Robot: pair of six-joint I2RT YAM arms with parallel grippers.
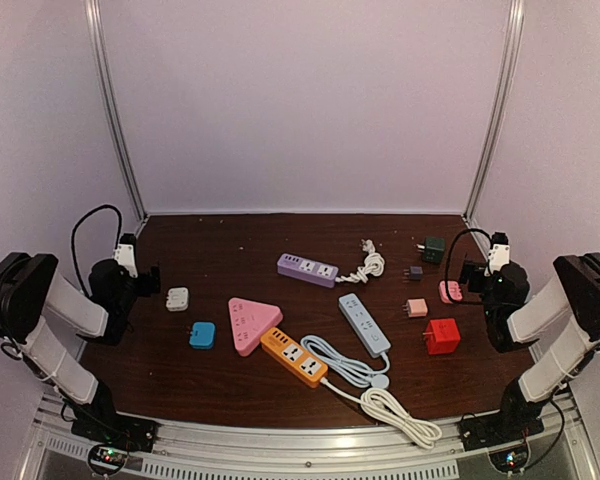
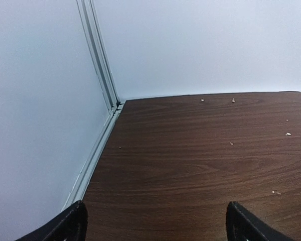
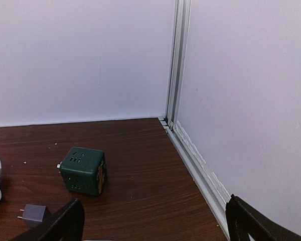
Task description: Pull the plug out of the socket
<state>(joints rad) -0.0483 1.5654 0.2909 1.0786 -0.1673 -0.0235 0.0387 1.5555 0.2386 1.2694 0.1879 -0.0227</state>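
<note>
Top external view puts the orange power strip (image 1: 293, 357) near the middle front of the dark wooden surface (image 1: 230, 250). Just right of its near end lies a round white plug (image 1: 380, 381), close to the near end of a pale blue power strip (image 1: 365, 323) that sits right of the orange one. Whether the plug is seated in any socket cannot be told at this size. A pink triangular socket block (image 1: 252, 323) lies just left of the orange strip, and a purple power strip (image 1: 307, 269) lies behind it. A red cube (image 1: 442, 336) sits well to its right, and a green cube (image 1: 434, 249) lies farther back. The left end effector (image 1: 145, 280) hangs well left of the orange strip, fingers spread wide and empty. The right end effector (image 1: 465, 272), well to the right, is likewise spread and grips nothing.
</note>
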